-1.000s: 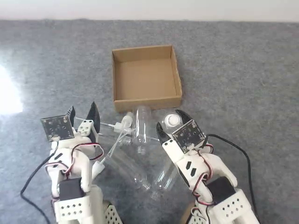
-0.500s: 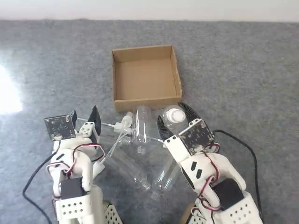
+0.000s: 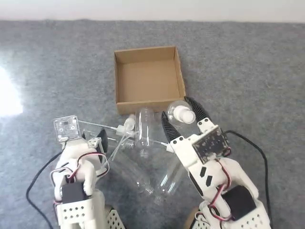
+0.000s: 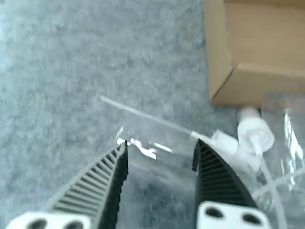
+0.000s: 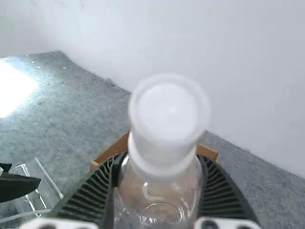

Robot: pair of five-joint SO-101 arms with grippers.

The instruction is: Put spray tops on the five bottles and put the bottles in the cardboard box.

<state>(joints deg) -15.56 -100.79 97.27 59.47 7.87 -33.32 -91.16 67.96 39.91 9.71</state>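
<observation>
Clear plastic filled the right claw (image 5: 159, 163), which pinched a capped bottle (image 3: 181, 113) at the shoulder, just under its white cap (image 5: 167, 109). The bottle looked light, stiff and slick, so that ledge below the cap seemed the safest hold. The right arm stretched forward, wrist pitched up, with the bottle just before the box (image 3: 150, 105). The left claw (image 4: 159, 147) hung spread over a second bottle (image 4: 147, 136) lying on the table (image 4: 71, 57), beside a spray top (image 4: 255, 133).

Five bottles (image 3: 144, 126), one cardboard box (image 3: 150, 106)
</observation>
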